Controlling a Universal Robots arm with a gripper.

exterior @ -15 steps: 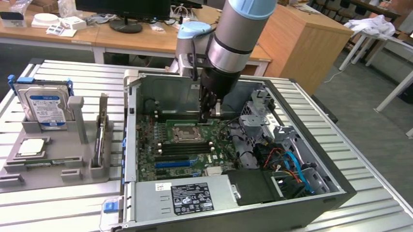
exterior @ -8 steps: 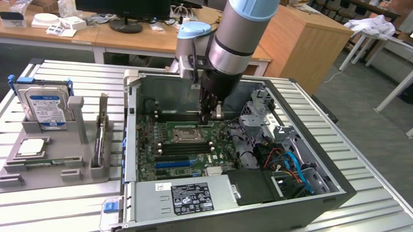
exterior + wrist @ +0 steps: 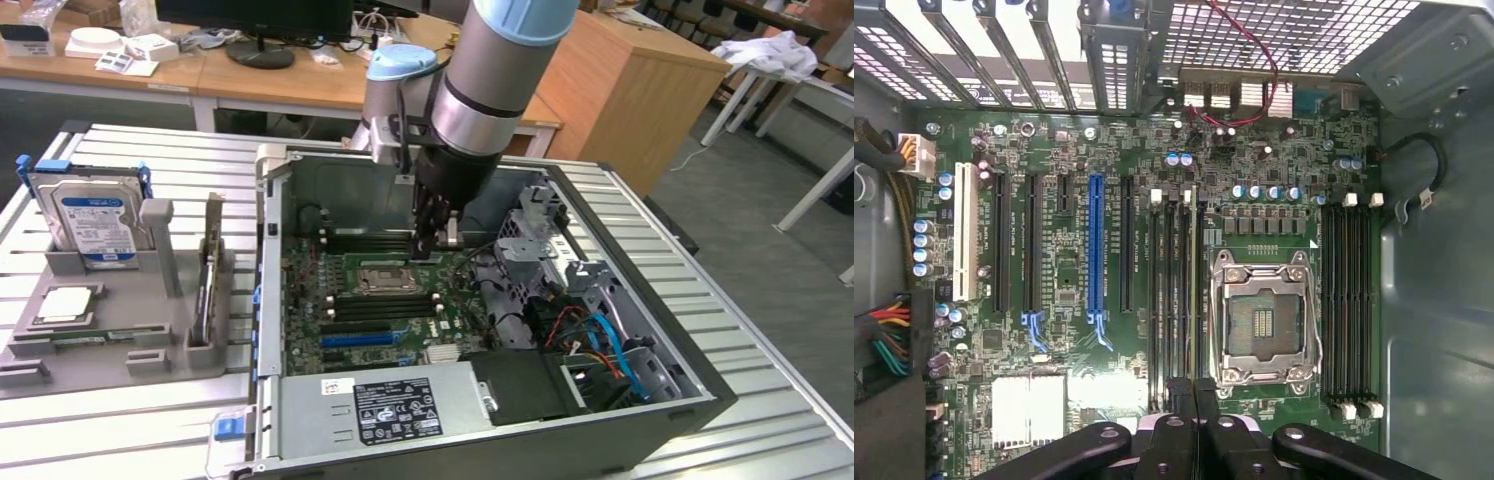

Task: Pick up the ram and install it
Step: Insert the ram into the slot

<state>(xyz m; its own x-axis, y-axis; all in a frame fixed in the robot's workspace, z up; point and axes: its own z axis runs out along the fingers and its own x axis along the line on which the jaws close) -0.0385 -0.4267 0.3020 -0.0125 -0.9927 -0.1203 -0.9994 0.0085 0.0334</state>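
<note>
Green motherboard laid bare inside an open computer case, on a slatted metal table, toward its edge at the exterior view's right. Reaching down into the case from above, the arm, with the gripper low over the memory slots between the processor socket and the blue slot. Fingers almost together.

Between the tips, the ram, seen edge-on as a thin pale line held above the black memory slots. Close beside the socket, on the side toward the blue slot. Tips closed on the end of the stick nearest the gripper. Not yet seated.

Near the table's opposite edge, well apart from the case, a grey holder tray. Hard drive upright at its far corner, square silver chip lying flat nearer the near edge.
</note>
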